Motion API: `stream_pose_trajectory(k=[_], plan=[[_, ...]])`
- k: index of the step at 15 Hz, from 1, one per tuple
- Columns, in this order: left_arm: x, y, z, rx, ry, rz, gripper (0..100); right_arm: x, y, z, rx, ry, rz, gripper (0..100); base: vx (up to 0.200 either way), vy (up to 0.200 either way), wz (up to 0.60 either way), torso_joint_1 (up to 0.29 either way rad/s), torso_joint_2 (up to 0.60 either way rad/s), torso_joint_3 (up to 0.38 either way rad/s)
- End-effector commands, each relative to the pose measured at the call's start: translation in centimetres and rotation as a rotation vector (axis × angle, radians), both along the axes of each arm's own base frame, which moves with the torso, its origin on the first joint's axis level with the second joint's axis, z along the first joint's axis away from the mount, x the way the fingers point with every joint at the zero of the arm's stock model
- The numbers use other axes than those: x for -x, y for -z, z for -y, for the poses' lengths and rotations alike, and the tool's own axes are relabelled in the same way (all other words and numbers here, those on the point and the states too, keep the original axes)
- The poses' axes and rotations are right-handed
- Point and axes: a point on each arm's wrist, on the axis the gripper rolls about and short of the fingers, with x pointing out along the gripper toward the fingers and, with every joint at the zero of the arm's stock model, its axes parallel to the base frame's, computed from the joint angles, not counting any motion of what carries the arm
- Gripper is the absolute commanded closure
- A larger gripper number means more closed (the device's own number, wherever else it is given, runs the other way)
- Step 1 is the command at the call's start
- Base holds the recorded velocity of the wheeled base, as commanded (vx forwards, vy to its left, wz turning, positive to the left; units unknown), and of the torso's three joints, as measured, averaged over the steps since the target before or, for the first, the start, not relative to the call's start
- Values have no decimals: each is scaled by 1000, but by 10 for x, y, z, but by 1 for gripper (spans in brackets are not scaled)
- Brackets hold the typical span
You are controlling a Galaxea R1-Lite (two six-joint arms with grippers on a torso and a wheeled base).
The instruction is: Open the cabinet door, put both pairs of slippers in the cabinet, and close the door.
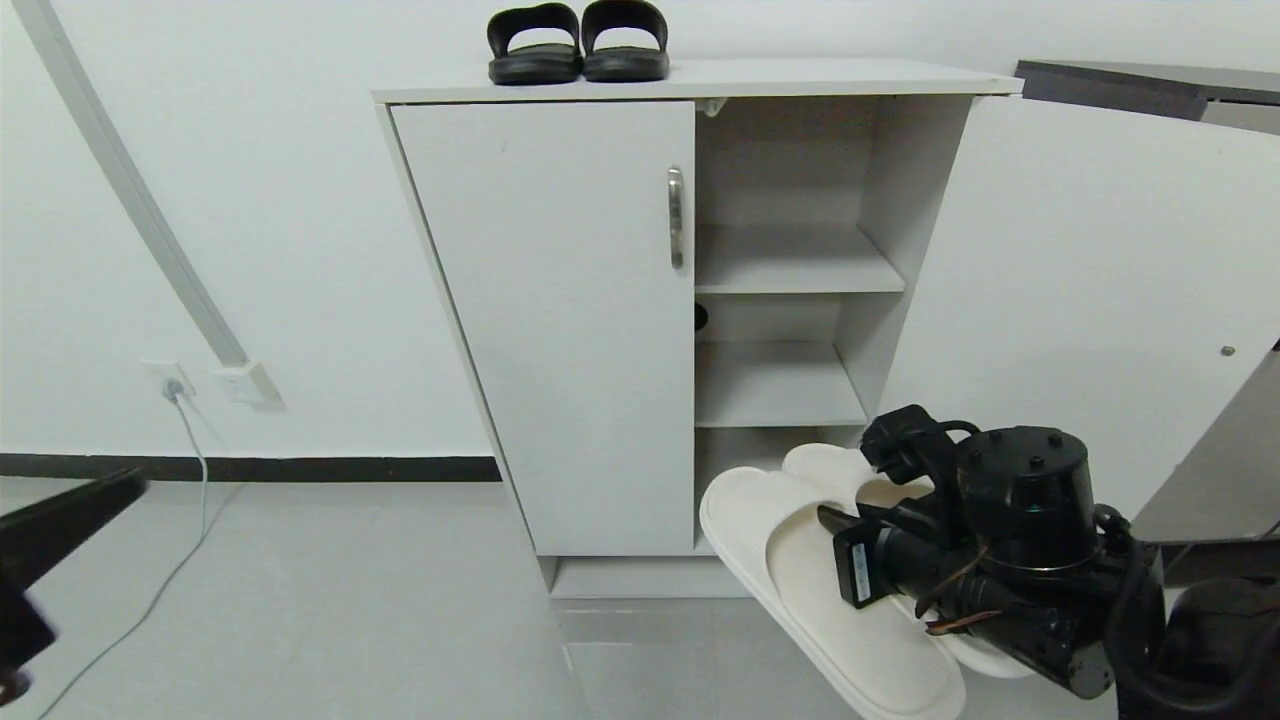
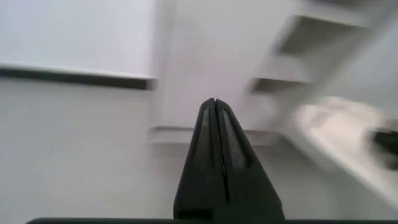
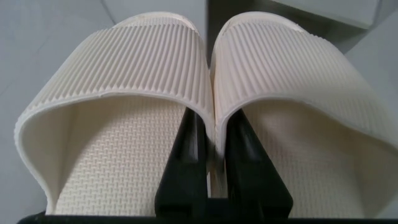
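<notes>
A white cabinet (image 1: pixel 545 330) stands against the wall, its right door (image 1: pixel 1090 290) swung open and its left door shut. Black slippers (image 1: pixel 578 42) sit on the cabinet top. My right gripper (image 3: pixel 211 163) is shut on the white slippers (image 1: pixel 830 580), pinching the two inner straps (image 3: pixel 210 81) together. The pair hangs tilted in front of the open compartment, toes near the bottom shelf (image 1: pixel 745 455). My left gripper (image 2: pixel 215 109) is shut and holds nothing, low at the far left over the floor, pointing toward the cabinet base (image 2: pixel 186 134).
Two shelves (image 1: pixel 790 262) in the open compartment are bare. A wall socket with a cable (image 1: pixel 170 385) is at the left, above a dark baseboard. A grey piece of furniture (image 1: pixel 1150 85) stands behind the open door. Open tiled floor (image 1: pixel 300 610) lies before the cabinet.
</notes>
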Motion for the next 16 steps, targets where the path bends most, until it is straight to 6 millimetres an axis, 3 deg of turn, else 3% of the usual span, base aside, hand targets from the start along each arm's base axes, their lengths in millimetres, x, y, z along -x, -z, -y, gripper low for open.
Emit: stream_pose_trajectory(k=[1,4,7,9,11,12,16], plan=[[67,67,-21,-55,-264,33,100,-2,11,-4,28,6,-22,100,0,0,0,0,0,0],[80,113,-22,-137,-409,18,100,-3,12,-4,33,16,-22,100,0,0,0,0,0,0],[89,144,-21,-160,-359,69,100,-3,12,-4,33,16,-22,100,0,0,0,0,0,0],[90,147,-18,-149,-273,139,100,-2,12,-6,31,7,-20,100,0,0,0,0,0,0],[88,148,-13,-137,-29,175,100,2,12,-11,32,-16,-21,100,0,0,0,0,0,0],[88,148,-12,-149,1,176,100,1,12,-14,30,-26,-14,100,0,0,0,0,0,0],[88,153,-14,-193,-92,130,100,-12,21,-37,-8,4,73,100,0,0,0,0,0,0]])
